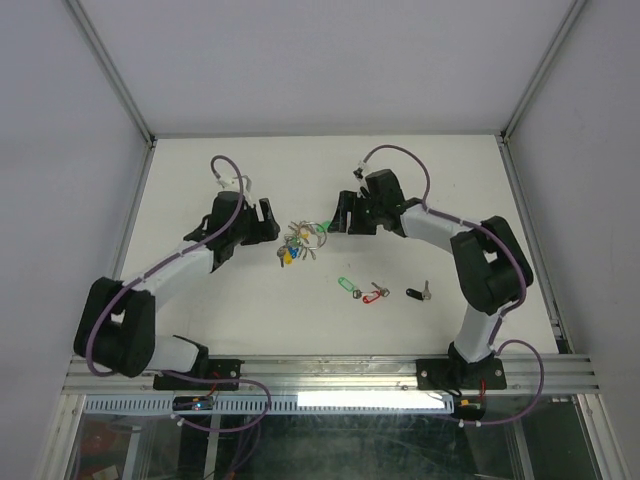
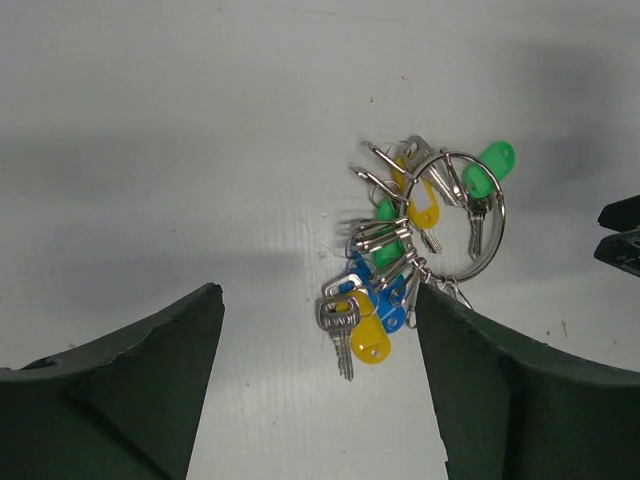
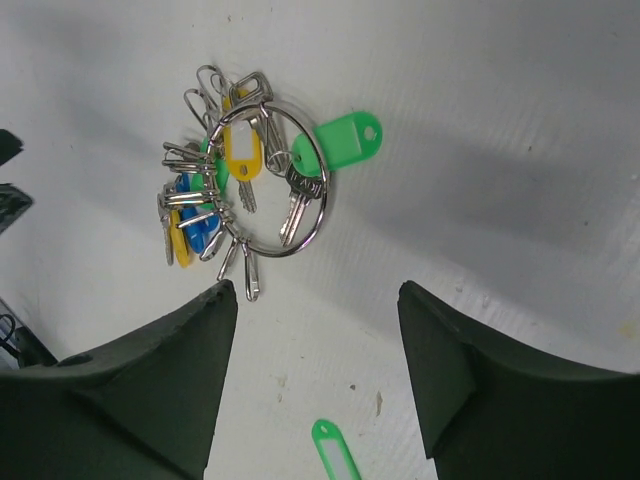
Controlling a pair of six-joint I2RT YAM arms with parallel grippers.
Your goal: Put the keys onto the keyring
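Silver wire: the keyring (image 1: 298, 240) lies flat on the table (image 1: 300, 170), right between the two grippers, its blue, yellow and green tags fanned to one side.
Left side: left gripper (image 2: 318, 300) has its jaws wide apart with nothing in them. The bunch sits just ahead, nearer one finger than the other.
Right side: right gripper (image 3: 315, 295) is spread and empty too, with the ring just ahead of its jaws.
Loose keys: green-tagged key (image 1: 347, 287), red-tagged key (image 1: 373, 293) and black-tagged key (image 1: 418, 293) lie in a row behind the right gripper, toward the arm bases. None is threaded yet.
Risk, grip: the wire is thin and flat on the table, so fingers could well pinch tags instead, or just shove the bunch along.
Risk, crowding: both grippers face each other across one small ring, so a bump looks possible.
Hard to see: no view shows the split in the wire, and the bunched keys overlap too much to count.
Cut off: the right wrist view catches only a green tag at its bottom edge. The red and black ones show only from overhead, tiny.
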